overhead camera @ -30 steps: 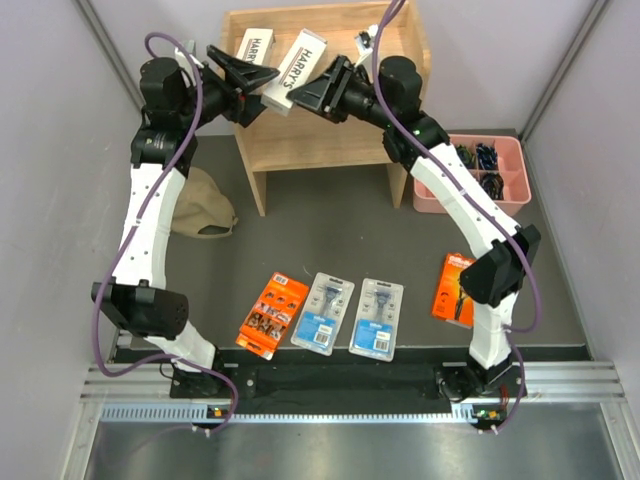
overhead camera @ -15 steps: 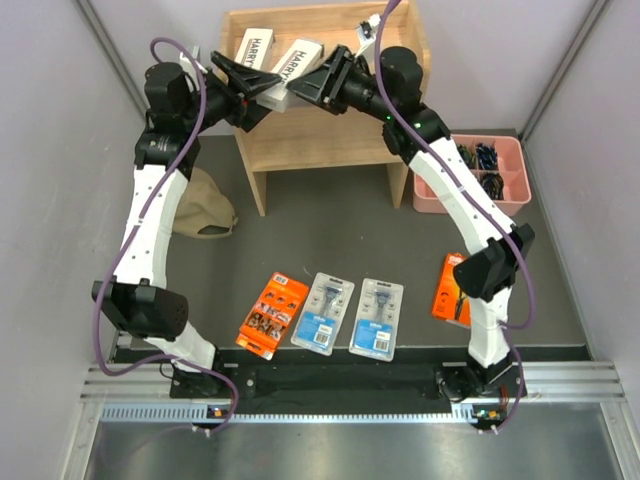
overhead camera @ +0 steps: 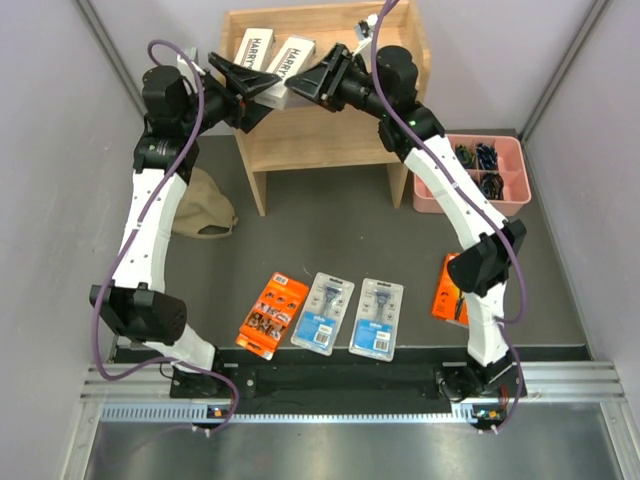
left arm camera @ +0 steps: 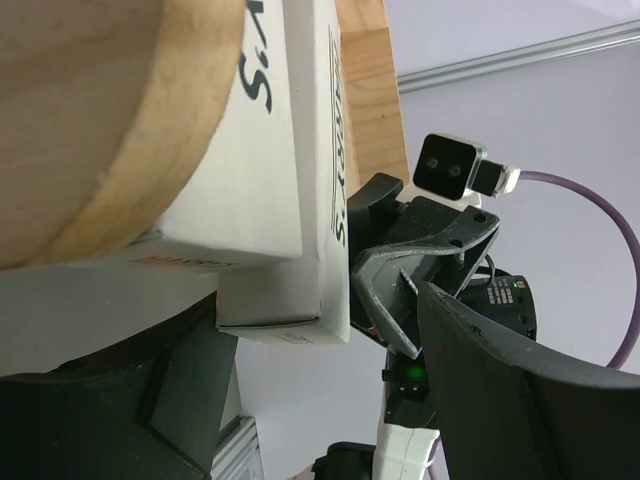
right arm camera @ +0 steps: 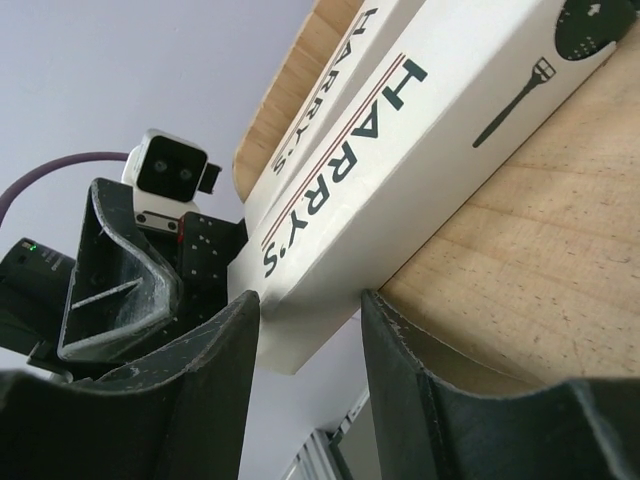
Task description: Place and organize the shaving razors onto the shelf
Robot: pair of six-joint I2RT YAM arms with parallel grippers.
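Observation:
Two white HARRY'S boxes lie side by side on top of the light-wood shelf [overhead camera: 330,130], near its left edge. My right gripper [overhead camera: 297,84] [right arm camera: 310,300] is shut on the near end of the right-hand box [overhead camera: 290,58] [right arm camera: 430,120]. The other box [overhead camera: 255,44] [left arm camera: 250,170] lies free beside it. My left gripper [overhead camera: 258,88] [left arm camera: 320,350] stands open just below the box ends, holding nothing. On the floor near the arm bases lie an orange pack [overhead camera: 273,315], two clear blister packs [overhead camera: 323,312] [overhead camera: 377,318], and another orange pack [overhead camera: 450,285] partly behind the right arm.
A pink compartmented tray [overhead camera: 520,205] with small dark items stands right of the shelf. A tan cloth cap [overhead camera: 205,210] lies left of the shelf's leg. Grey walls close in both sides.
My right gripper has moved its HARRY'S box only slightly, still holding it beside the first box. The left gripper has barely moved.

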